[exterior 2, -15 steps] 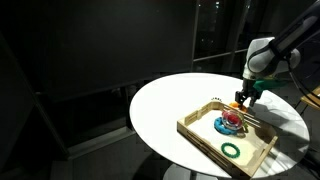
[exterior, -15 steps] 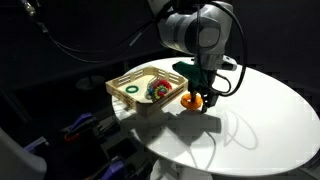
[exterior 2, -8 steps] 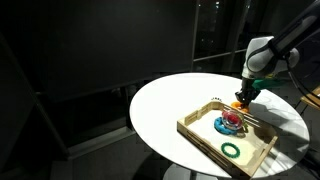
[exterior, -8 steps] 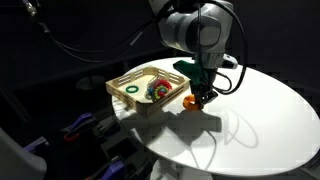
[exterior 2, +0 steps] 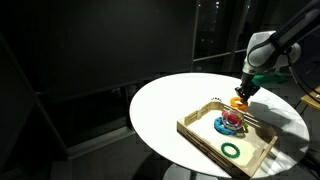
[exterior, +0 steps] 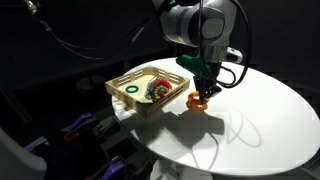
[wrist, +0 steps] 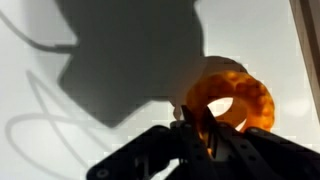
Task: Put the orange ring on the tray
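Note:
My gripper (exterior: 201,91) is shut on the orange ring (exterior: 196,99), which hangs just above the white table beside the tray's corner. In the wrist view the dark fingertips (wrist: 190,122) pinch the near rim of the orange ring (wrist: 248,92), with white tabletop and the arm's shadow behind it. The light-wood tray (exterior: 122,95) lies to one side of the ring in both exterior views. From the opposite side, the gripper (exterior 2: 241,97) holds the orange ring (exterior 2: 238,103) just beyond the far edge of the tray (exterior 2: 200,131).
Inside the tray lie a green ring (exterior: 131,89) (exterior 2: 232,150) and a red ring (exterior: 159,86) (exterior 2: 231,121) on a teal base. The round white table (exterior: 260,120) drops off into dark surroundings on all sides. Cables hang behind the arm.
The jaws have shut on the orange ring, and the gripper has risen slightly with the ring off the table.

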You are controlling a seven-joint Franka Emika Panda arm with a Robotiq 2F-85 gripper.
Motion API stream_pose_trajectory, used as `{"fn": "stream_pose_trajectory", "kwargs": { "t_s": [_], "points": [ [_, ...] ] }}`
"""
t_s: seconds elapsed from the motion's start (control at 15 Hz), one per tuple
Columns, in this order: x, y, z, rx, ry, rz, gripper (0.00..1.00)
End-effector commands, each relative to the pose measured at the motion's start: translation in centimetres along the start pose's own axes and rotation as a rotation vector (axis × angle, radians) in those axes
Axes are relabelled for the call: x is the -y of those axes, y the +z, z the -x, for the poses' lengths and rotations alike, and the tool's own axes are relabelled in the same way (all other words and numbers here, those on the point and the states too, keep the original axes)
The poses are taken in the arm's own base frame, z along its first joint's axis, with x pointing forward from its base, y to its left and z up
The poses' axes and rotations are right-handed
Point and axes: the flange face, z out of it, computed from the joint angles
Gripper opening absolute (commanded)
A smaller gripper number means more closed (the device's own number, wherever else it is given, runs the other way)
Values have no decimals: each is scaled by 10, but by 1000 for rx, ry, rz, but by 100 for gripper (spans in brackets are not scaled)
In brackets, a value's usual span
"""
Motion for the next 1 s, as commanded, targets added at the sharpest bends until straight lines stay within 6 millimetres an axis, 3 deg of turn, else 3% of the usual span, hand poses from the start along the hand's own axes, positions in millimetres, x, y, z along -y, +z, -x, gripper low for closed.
{"fn": "stream_pose_trajectory", "kwargs": {
  "t_s": [0.0,0.53,0.93],
  "points": [
    [1,-31,4,-6,30,-18,5],
    [19,-76,23,-16,-18,-78,5],
    [35,-101,50,-4,-96,-115,5]
  ]
}}
